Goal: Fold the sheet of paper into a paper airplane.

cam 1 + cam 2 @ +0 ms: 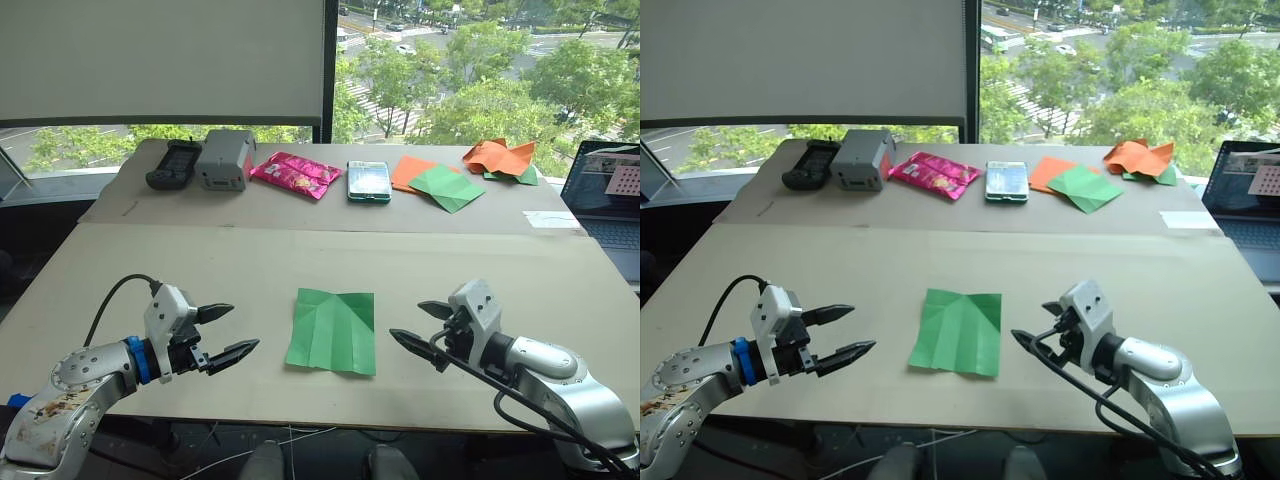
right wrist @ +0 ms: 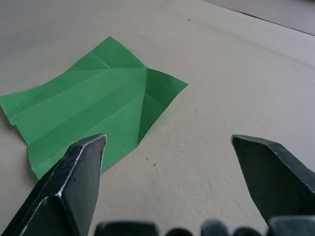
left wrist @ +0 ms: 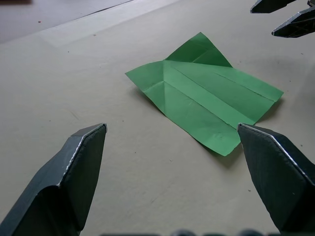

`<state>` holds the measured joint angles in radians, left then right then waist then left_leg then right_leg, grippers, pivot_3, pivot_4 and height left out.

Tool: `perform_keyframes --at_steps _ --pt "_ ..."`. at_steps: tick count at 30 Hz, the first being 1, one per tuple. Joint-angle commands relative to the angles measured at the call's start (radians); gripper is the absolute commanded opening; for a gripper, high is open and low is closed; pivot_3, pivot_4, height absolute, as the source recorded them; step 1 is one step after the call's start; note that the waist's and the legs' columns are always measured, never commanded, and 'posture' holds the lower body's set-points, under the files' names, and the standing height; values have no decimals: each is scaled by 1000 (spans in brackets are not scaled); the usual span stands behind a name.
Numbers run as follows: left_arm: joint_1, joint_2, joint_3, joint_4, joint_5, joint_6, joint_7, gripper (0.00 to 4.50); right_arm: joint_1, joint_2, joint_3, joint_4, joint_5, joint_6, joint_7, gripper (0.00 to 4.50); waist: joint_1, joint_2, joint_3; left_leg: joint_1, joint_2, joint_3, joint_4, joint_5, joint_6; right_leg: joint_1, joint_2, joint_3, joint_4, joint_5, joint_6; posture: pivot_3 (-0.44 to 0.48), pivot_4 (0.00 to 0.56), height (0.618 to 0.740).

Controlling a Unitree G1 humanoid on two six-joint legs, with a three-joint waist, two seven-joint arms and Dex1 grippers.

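Sheet of paper [image 1: 332, 329]: bright green, creased, lying open and nearly flat on the near part of the table [image 1: 250, 270], between the two grippers and touching neither. Left gripper [image 1: 222, 334]: fingers spread, empty, beside the sheet's left edge. Right gripper [image 1: 423, 325]: fingers spread, empty, beside its right edge. Step in hand, as judged: taking up an edge for the first fold; best to pinch a slightly raised corner and fold along an existing crease while the other gripper pins the sheet. The wrist views show the crease pattern and lifted edges plainly; the eye views add the far clutter, including crumpled orange paper [image 1: 498, 156] and a laptop [image 1: 610, 195].
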<state>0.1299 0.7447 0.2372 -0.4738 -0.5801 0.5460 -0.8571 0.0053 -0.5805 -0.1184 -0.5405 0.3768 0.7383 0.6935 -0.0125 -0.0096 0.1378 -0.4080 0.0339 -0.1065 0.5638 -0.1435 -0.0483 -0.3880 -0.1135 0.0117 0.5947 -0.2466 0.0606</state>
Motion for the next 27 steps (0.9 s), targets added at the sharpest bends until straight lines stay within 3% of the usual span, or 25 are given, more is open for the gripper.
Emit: perform_keyframes --at_steps 1,6,9,20,27 --pt "-18 8 2 -4 3 -18 -7 4500 -16 -9 -6 -18 12 -31 -8 4485 0 0 0 0 0 0 0 0 0 0 0 0 0 0 0 0 150 720" --pt "-37 14 -14 25 2 -11 -26 4500 -12 -6 -3 -12 4 -44 -23 4485 0 0 0 0 0 0 0 0 0 0 0 0 0 0 0 0 150 720" --pt "-75 -8 -67 55 25 -41 -38 3706 -8 -3 1 -13 4 -48 -32 4500 2 0 0 0 0 0 0 0 0 0 0 0 0 0 0 0 150 720" --pt "-367 -110 -391 338 240 -193 -130 20 28 -13 24 -60 -6 -47 -71 4500 10 0 0 -1 0 0 1 0 1 1 1 0 1 0 0 0 150 720" --pt "-452 -175 -452 467 295 -242 -163 20 65 -34 18 -152 18 -3 -92 4500 9 1 -1 0 0 0 1 2 3 2 2 1 2 1 1 0 150 720"
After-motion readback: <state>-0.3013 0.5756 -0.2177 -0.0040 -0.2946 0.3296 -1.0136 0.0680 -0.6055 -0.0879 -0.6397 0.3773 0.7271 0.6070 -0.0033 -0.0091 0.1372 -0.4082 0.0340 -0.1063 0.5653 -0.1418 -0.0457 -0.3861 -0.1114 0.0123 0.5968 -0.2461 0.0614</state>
